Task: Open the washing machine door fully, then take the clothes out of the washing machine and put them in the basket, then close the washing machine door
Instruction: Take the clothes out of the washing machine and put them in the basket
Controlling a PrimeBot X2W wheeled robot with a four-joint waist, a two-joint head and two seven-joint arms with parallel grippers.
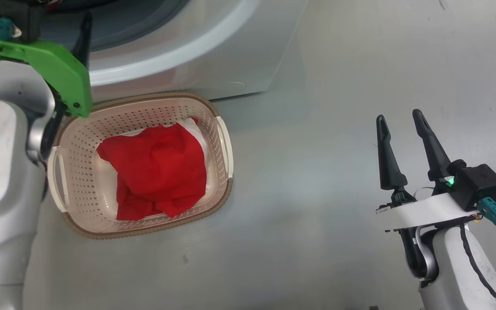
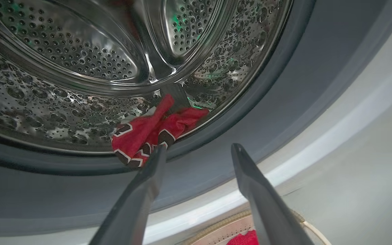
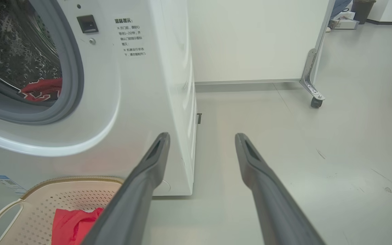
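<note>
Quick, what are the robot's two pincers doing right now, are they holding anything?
Left pincer: open, holding nothing, pointing toward the red garment in the shiny steel drum.
Right pincer: open, holding nothing.

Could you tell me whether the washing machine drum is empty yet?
Not empty: a red garment with black-and-white edging lies at the front of the steel drum, by the grey rubber ring.

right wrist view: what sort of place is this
Probably a lab or test room: a white front-loading washing machine on bare pale grey floor, beside a white partition panel on a black castor.
</note>
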